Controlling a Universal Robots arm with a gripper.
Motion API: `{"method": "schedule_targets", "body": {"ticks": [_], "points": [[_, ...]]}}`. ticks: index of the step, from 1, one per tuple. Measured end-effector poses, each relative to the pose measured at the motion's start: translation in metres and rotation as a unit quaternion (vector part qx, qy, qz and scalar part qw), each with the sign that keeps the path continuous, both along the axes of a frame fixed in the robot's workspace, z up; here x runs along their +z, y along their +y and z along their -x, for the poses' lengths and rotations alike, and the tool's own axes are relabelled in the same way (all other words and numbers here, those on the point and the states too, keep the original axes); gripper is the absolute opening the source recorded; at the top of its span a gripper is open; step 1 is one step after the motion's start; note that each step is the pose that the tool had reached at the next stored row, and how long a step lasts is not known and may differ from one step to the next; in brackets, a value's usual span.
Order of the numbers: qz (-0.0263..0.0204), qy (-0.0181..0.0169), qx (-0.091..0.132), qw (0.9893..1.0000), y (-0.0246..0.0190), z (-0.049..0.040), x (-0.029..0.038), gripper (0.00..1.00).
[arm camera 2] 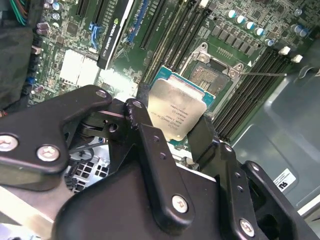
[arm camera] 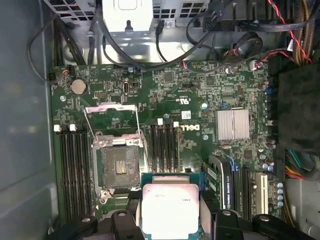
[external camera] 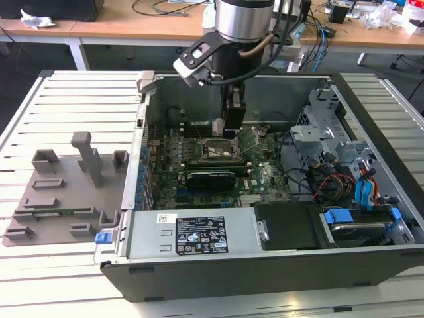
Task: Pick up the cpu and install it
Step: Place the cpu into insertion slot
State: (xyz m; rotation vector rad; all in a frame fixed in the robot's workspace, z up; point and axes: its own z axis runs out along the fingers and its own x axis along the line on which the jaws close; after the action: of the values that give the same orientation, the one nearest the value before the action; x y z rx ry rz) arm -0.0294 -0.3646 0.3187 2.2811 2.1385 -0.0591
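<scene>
Cpu clamped in the tool, hanging over the motherboard near the open socket.

Pinched by two opposite edges between the tool's fingers, pale metal top up toward both wrist views, roughly level. Judged light, thin and stiff, the smooth lid likely slippery. Probably delicate on the unseen underside, so best taken by the edges alone, as here, with a modest squeeze. Below and slightly ahead of the tool, apart from the chip: the socket, load plate swung up, contact field bare. On either side of it, memory slots. Farther out, the computer case, lying open on the slatted desk.
</scene>
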Motion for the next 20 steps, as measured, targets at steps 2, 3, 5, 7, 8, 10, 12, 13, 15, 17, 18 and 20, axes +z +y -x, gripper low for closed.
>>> {"method": "schedule_targets", "body": {"ticks": [2, 3, 5, 7, 8, 10, 12, 13, 15, 17, 18, 20], "points": [[0.0001, 0.0000, -0.007, 1.0000, 0.0000, 0.0000, 0.0000, 0.55], [0.0001, 0.0000, -0.009, 1.0000, 0.0000, 0.0000, -0.0001, 0.55], [0.0002, 0.0000, -0.020, 0.9998, 0.0000, 0.0000, -0.0001, 0.55], [0.0002, 0.0000, -0.026, 0.9997, 0.0000, 0.0000, -0.0001, 0.55], [0.0002, 0.0000, -0.032, 0.9995, 0.0000, 0.0000, -0.0001, 0.55], [0.0002, 0.0000, -0.039, 0.9992, 0.0000, 0.0000, -0.0002, 0.55], [0.0003, 0.0000, -0.054, 0.9985, 0.0000, 0.0000, -0.0002, 0.55], [0.0003, 0.0000, -0.061, 0.9981, 0.0000, 0.0000, -0.0002, 0.55], [0.0004, 0.0000, -0.068, 0.9977, 0.0000, 0.0000, -0.0003, 0.55], [0.0004, 0.0000, -0.078, 0.9970, 0.0000, 0.0000, -0.0003, 0.55], [0.0005, 0.0000, -0.091, 0.9958, 0.0000, 0.0000, -0.0004, 0.55], [0.0004, 0.0000, -0.086, 0.9963, 0.0001, -0.0001, -0.0005, 0.55]]}}
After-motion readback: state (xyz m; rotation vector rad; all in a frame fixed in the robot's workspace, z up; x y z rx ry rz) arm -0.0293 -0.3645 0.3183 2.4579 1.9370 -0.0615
